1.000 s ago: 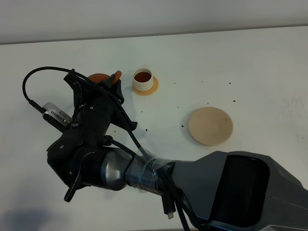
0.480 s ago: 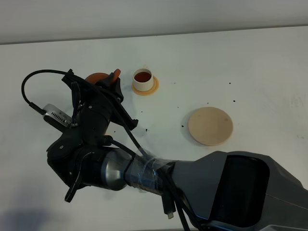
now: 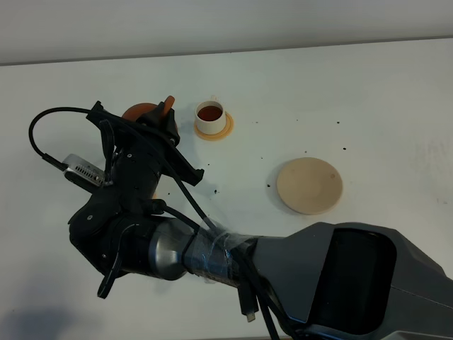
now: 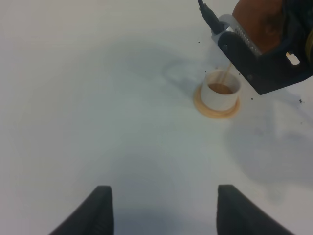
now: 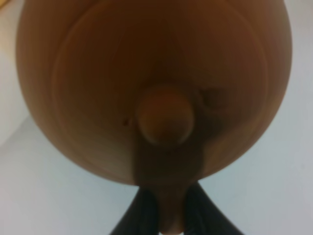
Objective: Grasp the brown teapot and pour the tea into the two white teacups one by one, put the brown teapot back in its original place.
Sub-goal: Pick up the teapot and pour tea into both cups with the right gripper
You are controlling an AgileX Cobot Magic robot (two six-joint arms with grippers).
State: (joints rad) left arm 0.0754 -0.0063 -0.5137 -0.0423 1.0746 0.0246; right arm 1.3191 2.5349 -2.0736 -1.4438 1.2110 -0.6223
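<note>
My right gripper (image 3: 161,122) reaches across to the left and is shut on the handle of the brown teapot (image 3: 141,112), holding it tilted in the air. In the right wrist view the teapot (image 5: 156,88) fills the frame, and the gripper (image 5: 168,215) clamps its handle. In the left wrist view the teapot (image 4: 259,24) pours a thin stream into a white teacup (image 4: 221,90) on an orange coaster (image 4: 216,108). This cup is hidden under the arm in the high view. The other white teacup (image 3: 210,117) holds dark tea. My left gripper (image 4: 166,215) is open and empty, well short of the cup.
The pale beige disc (image 3: 309,185) lies bare on the white table (image 3: 368,99), to the right of the cups. Small dark specks dot the table around it. The right arm's black body and cables (image 3: 134,177) cover the table's left part.
The right gripper has shifted slightly up and left with the teapot, tipping it a little more. The filled cup and the beige disc have not moved.
</note>
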